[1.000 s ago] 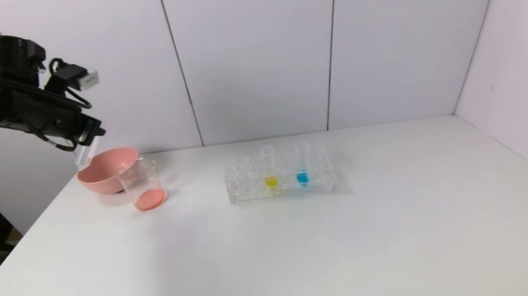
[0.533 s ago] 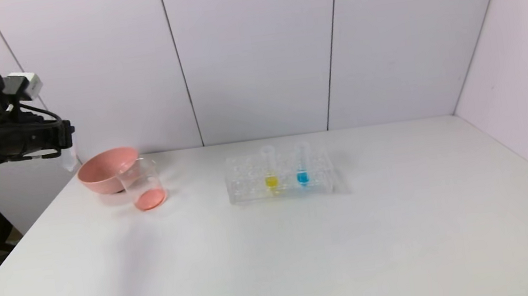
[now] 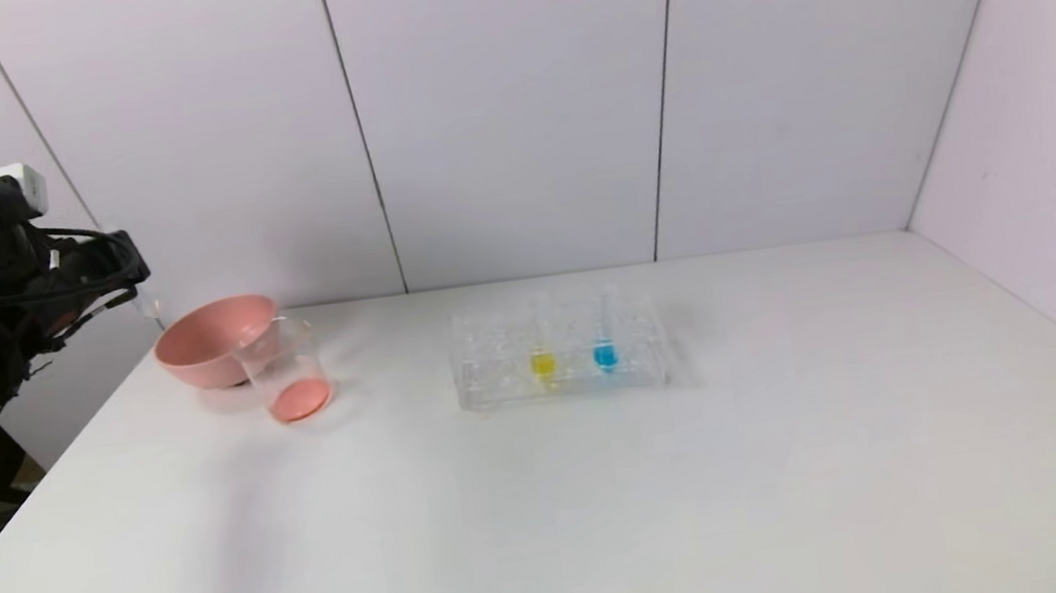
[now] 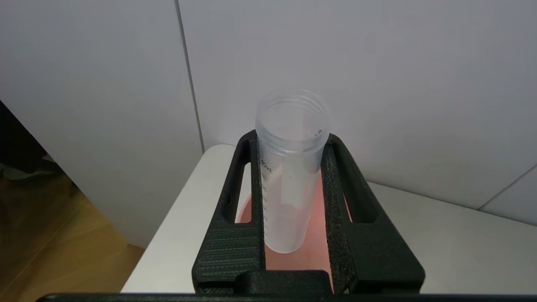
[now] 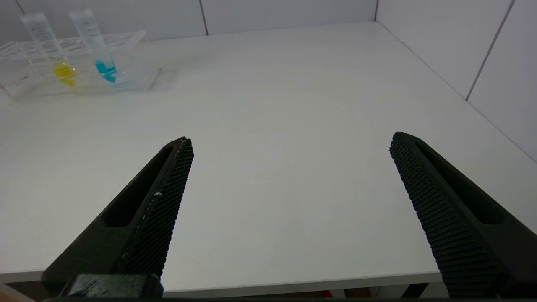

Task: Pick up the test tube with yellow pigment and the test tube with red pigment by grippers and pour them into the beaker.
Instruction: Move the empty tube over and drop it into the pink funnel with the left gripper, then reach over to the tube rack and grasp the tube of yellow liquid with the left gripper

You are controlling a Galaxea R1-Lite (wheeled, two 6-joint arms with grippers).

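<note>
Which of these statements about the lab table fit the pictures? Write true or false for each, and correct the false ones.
1. The left hand grips an empty clear tube. True.
2. The beaker holds blue liquid. False: the liquid at its bottom is red-orange.
3. The test tube with yellow pigment stands in the rack beside a blue-liquid tube. True.
4. The right hand is closed on a tube. False: its jaws are wide apart over bare table, holding nothing.
5. The pink bowl sits right of the rack. False: it sits left of it, by the beaker.
</note>
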